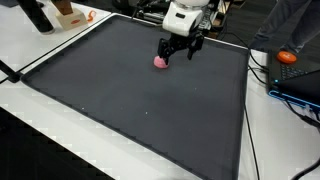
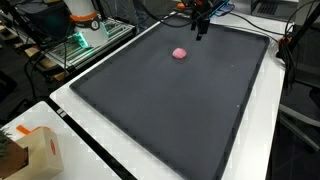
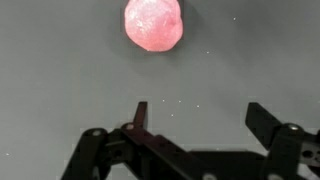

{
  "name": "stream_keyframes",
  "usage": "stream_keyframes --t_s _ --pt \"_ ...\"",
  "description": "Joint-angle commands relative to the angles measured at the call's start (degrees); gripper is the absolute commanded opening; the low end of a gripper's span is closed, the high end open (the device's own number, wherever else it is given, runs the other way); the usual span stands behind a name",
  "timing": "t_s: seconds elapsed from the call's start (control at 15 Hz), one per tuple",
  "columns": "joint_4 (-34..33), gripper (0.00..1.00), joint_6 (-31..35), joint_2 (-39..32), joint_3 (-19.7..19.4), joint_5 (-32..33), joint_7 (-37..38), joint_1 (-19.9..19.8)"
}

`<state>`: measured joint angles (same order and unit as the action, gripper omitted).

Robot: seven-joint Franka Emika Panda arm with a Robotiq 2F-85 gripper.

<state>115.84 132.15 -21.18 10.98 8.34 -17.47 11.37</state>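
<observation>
Mat: we see a dark mat point(image 1: 130, 110) spread on a white table point(image 1: 50, 45).
Ball, place: the pink ball point(image 1: 160, 61) lies on the mat near its far edge, roughly midway along that edge, and well away from the near corners.
Ball to claw: in an exterior view we find the ball just left of the claw point(image 1: 181, 54) and a little nearer to us. In the wrist view the ball point(image 3: 153, 23) sits ahead of the fingertips, left of the gap's middle line and apart from both.
Claw, opening: released, with the jaws spread wide.
Claw, contact: we see only bare mat between the fingers point(image 3: 140, 112). They touch no part of the ball, and the tips do not reach the mat.
Ball, axis: it is a roundish lump, about as wide as it is deep in the wrist view. We cannot tell a long axis or a heading.
</observation>
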Motion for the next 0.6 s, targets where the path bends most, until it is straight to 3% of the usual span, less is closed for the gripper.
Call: stream_keyframes --t_s 0.0,0.2,0.53 --pt "1.4 1.00 0.3 -0.4 2.9 -1.0 -9.7 -1.5" --pt "3.1 1.00 0.2 -0.2 4.8 -2.0 -17.0 -2.3" --pt "6.1 1.00 0.7 0.6 5.6 -1.8 -22.9 -2.4"
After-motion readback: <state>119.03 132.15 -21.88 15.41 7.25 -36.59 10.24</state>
